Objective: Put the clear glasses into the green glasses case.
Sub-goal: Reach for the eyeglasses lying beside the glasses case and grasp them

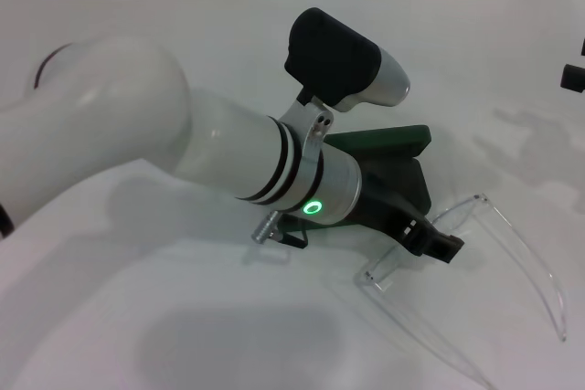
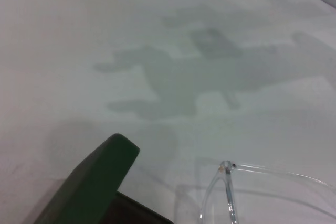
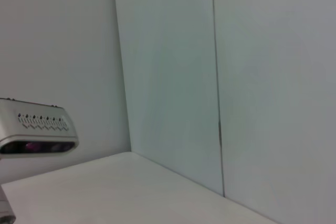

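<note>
Left gripper point(image 1: 437, 242): one, low over the white table point(image 1: 183, 335), reaching across the open case; its dark fingertips sit at the near temple of the glasses, but whether they are clenched on it cannot be told.
Clear glasses point(image 1: 512, 253): one pair, lying on the table just past the fingertips, lens and far arm sweeping away from the claw; the left wrist view shows a hinge corner point(image 2: 227, 167).
Green glasses case point(image 1: 393, 148): one, open, directly under and behind the claw's wrist, lid raised, dark lining partly showing.
Right gripper: only its tips show at the right edge of the head view; the right wrist camera faces a wall.
Count: one case, one pair of glasses, one claw at work.
</note>
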